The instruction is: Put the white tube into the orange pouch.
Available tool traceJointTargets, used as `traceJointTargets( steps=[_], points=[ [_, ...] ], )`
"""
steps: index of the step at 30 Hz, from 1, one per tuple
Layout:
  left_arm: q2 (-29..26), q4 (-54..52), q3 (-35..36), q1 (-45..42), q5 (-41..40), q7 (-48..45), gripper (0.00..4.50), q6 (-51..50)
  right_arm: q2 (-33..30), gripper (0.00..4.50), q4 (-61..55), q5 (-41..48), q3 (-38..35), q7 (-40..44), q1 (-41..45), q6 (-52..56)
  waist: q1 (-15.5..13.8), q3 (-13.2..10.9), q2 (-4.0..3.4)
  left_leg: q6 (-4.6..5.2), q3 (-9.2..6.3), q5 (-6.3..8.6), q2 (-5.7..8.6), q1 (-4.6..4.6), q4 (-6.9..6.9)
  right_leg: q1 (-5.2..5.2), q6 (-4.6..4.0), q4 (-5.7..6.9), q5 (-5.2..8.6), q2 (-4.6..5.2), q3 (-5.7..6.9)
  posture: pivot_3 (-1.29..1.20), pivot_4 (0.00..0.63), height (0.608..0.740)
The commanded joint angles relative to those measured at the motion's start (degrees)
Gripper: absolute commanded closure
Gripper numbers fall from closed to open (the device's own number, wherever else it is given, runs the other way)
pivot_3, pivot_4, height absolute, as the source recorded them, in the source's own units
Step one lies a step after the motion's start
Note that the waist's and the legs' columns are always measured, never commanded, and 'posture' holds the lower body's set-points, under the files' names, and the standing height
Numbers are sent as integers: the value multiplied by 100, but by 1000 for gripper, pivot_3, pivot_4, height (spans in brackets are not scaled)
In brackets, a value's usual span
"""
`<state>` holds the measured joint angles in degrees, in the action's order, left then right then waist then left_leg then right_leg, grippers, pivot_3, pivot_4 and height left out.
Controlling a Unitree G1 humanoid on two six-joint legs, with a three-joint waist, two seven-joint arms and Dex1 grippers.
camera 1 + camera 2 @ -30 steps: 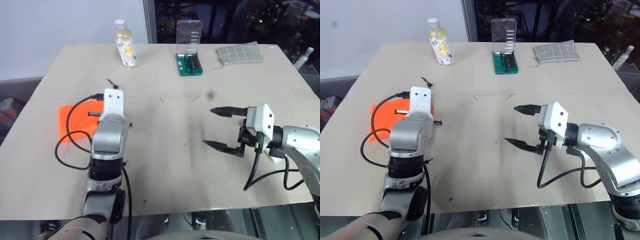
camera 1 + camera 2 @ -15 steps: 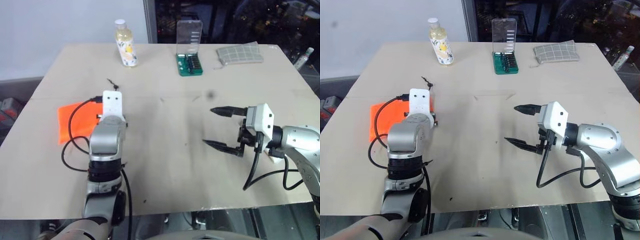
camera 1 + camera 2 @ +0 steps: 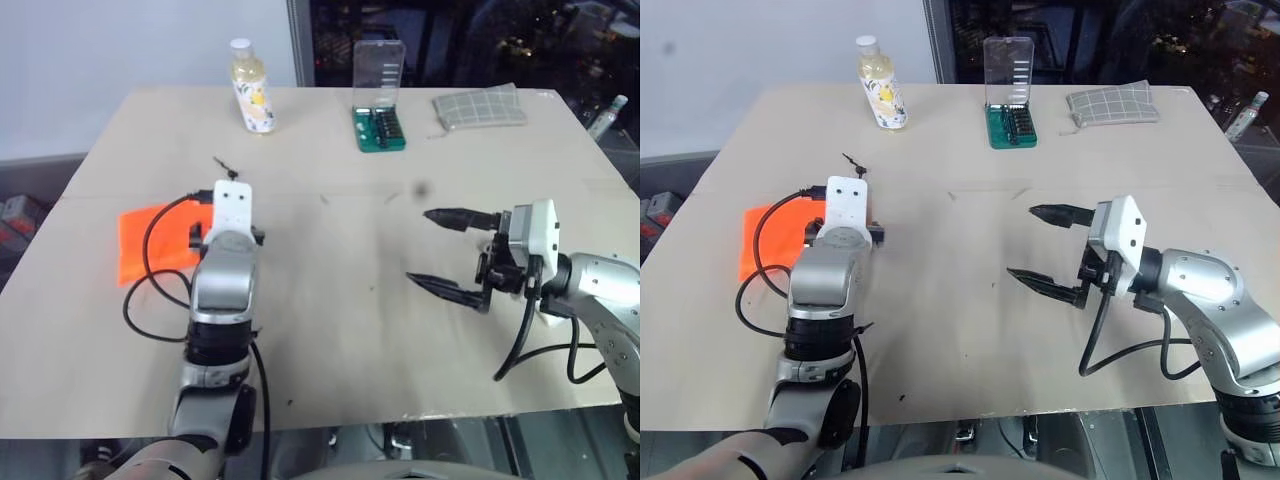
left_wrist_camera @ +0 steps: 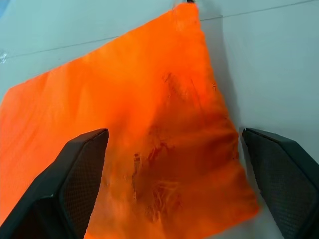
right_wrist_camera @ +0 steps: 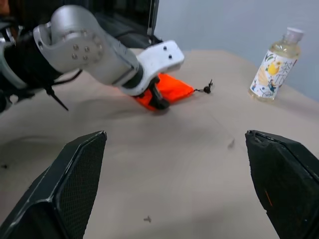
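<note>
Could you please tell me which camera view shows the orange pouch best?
The left wrist view: the orange pouch lies flat between the open left gripper's fingers. Both eye views show a part beside the left arm; the right wrist view shows a corner.

The left gripper (image 4: pixel 169 164) is now standing with its fingers spread wide over the orange pouch (image 4: pixel 124 134); a second ago they were closed. The right gripper (image 3: pixel 447 252) is rolling slightly at the wrist.

The pouch (image 3: pixel 150 240) lies flat on the table (image 3: pixel 330 330) at its left side, with the left gripper (image 4: pixel 174 184) just above its near end, its 2 fingers spread wide. At the far edge stand, left to right, a bottle (image 3: pixel 250 87), a bit case (image 3: pixel 379 110) and a checked pouch (image 3: pixel 480 107). The right gripper (image 3: pixel 445 252), its fingers apart, hangs over the table's right half.
</note>
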<state>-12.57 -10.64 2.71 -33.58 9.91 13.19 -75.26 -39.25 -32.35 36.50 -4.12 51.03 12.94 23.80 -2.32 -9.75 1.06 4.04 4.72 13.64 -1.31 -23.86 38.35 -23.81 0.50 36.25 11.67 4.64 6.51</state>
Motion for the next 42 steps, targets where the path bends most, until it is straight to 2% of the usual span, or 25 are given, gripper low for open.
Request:
traceJointTargets(
  steps=[1,8,9,10,14,18,22,25,28,33,37,42],
  points=[
    [39,-7,-25,-63,200,106,35,90,8,0,-143,227,-272,-92,95,6,1,0,0,0,0,0,0,0,0,0,0,0,0,0,0,0,150,740],
    [79,192,-52,19,416,203,35,130,-48,0,-185,239,-276,-112,65,1,3,0,0,1,0,1,0,0,0,0,0,0,0,0,0,0,150,740],
    [108,283,-19,10,440,243,545,188,-48,0,-189,234,-269,-112,71,-4,3,0,0,1,0,1,0,0,0,0,0,0,0,0,0,0,150,740],
    [129,334,7,1,459,265,824,230,-47,0,-193,231,-264,-116,75,-6,3,0,0,2,1,1,0,0,0,0,1,0,1,0,0,0,150,740],
    [281,552,273,14,362,221,2716,346,-55,0,-220,197,-224,-131,96,-7,25,1,-1,3,2,2,-2,3,0,0,1,1,1,0,-1,0,150,740],
    [97,131,321,253,213,-183,4453,485,-66,0,-275,206,-240,-180,72,26,61,1,-2,6,4,3,-5,5,-1,-4,1,6,1,-2,-1,0,150,740],
    [-439,-692,215,773,-270,-1214,4453,836,-89,0,-339,246,-288,-263,14,78,104,0,-4,-3,6,3,-5,2,-4,-9,-5,5,-1,0,-3,0,150,740],
    [-1057,-1413,346,1339,-1155,-2636,4453,1125,-88,0,-383,289,-347,-323,-81,110,104,-1,-5,-7,3,4,-3,-2,-5,-11,-10,3,1,12,3,0,150,740],
    [-1527,-2070,714,1760,-2410,-4185,4453,1343,-71,0,-461,330,-390,-412,-240,134,99,-5,-9,-9,1,6,1,-3,-8,-12,-29,0,13,24,7,0,150,740],
    [-1849,-2311,1229,2048,-3999,-5663,4453,1452,-61,0,-638,429,-451,-600,-483,219,91,-14,-24,-8,-4,7,6,-8,-7,-8,-9,-22,25,41,28,0,150,740],
    [-1985,-1836,1645,1701,-4977,-6008,4453,939,-122,0,-815,315,-533,-826,-887,340,82,-14,-24,-7,-10,6,5,-9,-8,-6,-8,-22,26,35,39,0,150,740],
    [-2287,-1091,1652,1084,-5221,-5811,4453,700,-229,0,-976,-127,-519,-1174,-1364,423,77,-16,-25,1,-8,3,4,-9,-7,1,-4,-21,27,24,41,0,150,740]
  ],
)
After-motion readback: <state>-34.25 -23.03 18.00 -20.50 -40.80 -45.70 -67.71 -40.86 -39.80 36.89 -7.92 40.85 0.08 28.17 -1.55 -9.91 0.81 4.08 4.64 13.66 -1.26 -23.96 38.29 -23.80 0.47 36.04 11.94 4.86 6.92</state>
